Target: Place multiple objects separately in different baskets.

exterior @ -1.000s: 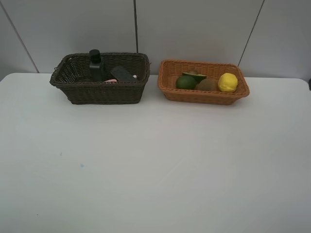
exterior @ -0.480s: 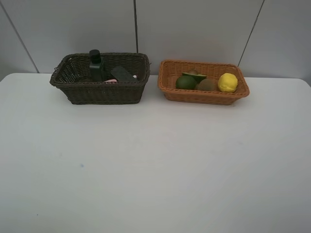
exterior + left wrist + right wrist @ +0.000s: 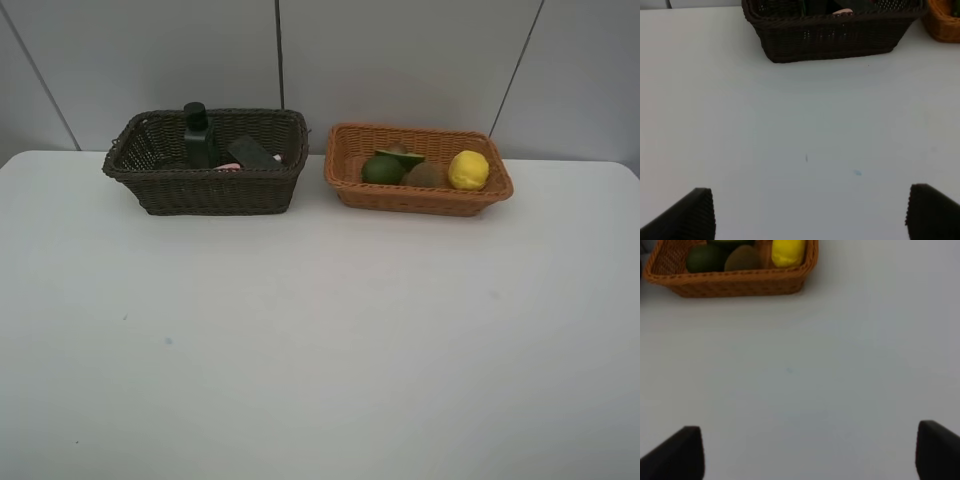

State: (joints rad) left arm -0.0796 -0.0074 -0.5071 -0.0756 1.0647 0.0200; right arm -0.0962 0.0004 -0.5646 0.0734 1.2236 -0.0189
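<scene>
The dark brown basket stands at the back left and holds the dark green pump bottle, the black eraser and a bit of pink. The light orange-tan basket at the back right holds the whole avocado, the halved avocado, the brown kiwi and the yellow lemon. The marker is hidden. The left gripper is open and empty over bare table, short of the dark basket. The right gripper is open and empty, short of the orange basket.
The white table runs to a grey panelled wall behind the baskets. Neither arm shows in the exterior high view.
</scene>
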